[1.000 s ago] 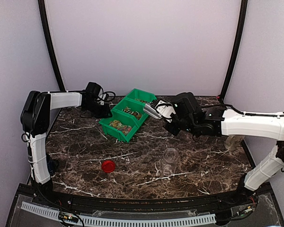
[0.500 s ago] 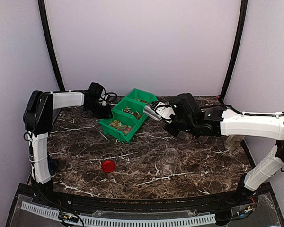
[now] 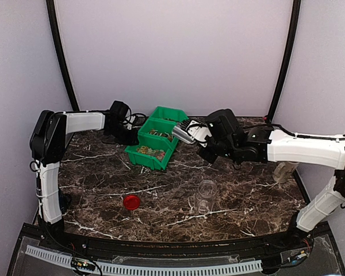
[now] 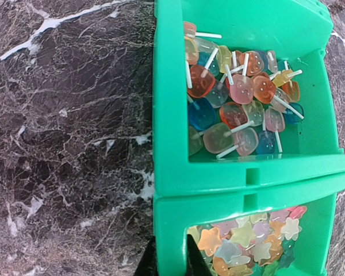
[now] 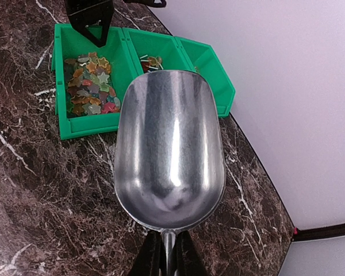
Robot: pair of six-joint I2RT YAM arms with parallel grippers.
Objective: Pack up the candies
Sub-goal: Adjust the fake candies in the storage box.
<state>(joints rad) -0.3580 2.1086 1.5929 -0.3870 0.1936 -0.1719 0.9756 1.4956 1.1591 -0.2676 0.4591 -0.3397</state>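
A green three-compartment bin [image 3: 145,161] stands at the back of the marble table. Star-shaped candies [image 4: 247,241] in orange, yellow, pink and green fill its near compartment. Small lollipops [image 4: 236,103] fill the middle one. My left gripper [image 4: 169,265] is shut on the bin's side wall [image 4: 167,115], one finger inside and one outside. It shows at the bin's left [image 3: 132,131] in the top view. My right gripper [image 5: 168,256] is shut on the handle of an empty metal scoop [image 5: 169,144]. The scoop [image 3: 183,133] hovers beside the bin's right side, above the table.
A clear open jar [image 3: 205,195] stands in the middle front of the table. A round red lid [image 3: 131,201] lies to its left. A beige container [image 3: 283,171] sits behind my right arm near the right edge. Curved black poles frame the back wall.
My left gripper has closed on the bin's wall, and the bin has swung and slid a little to the right. The scoop has barely moved.
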